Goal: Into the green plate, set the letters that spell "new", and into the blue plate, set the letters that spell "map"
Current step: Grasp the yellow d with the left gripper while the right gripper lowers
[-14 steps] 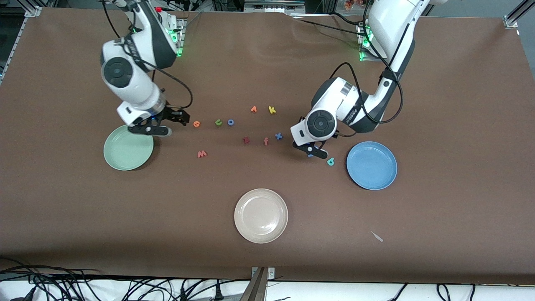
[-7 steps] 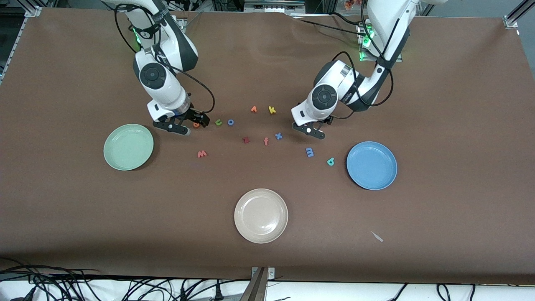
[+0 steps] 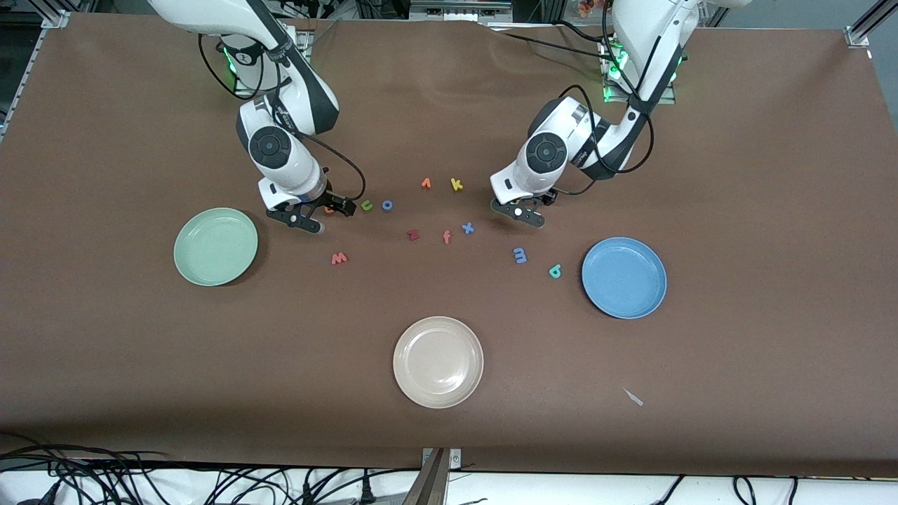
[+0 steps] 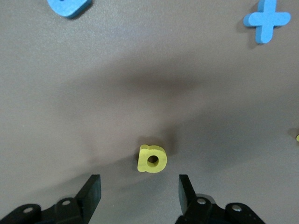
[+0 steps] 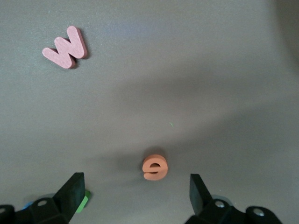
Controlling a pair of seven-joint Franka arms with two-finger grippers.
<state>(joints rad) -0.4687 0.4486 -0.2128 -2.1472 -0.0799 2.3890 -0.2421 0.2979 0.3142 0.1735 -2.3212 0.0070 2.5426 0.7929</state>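
The table [image 3: 772, 175] carries three plates. The green plate [image 3: 215, 246] lies toward the right arm's end, the blue plate [image 3: 624, 278] toward the left arm's end, and a beige plate [image 3: 438, 362] sits nearest the front camera between them. All three are bare, so no letter has been sorted yet.

The right gripper [image 3: 317, 214] is low over the "e" [image 5: 154, 167], beside the green plate, with its fingers spread wide and nothing between them; I judge it is lining up to take that letter first because it lies closest to its plate. The left gripper [image 3: 519, 212] hangs over the "a" [image 4: 152, 158], its fingers parted on either side of the letter and not touching it, so it grips nothing so far.

Among the letters, the "w" [image 3: 339, 258] lies nearer the front camera than the "n" [image 3: 366, 205]. The "m" [image 3: 520, 255] and "p" [image 3: 555, 271] sit close to the blue plate. The "x" [image 3: 467, 228], "f" [image 3: 446, 238], "z" [image 3: 413, 235] and "k" [image 3: 456, 184] lie mid-table as strays.

The front view hides the "a" under the left wrist and shows only a sliver of the "e". Each wrist view shows its letter plainly between open fingers.
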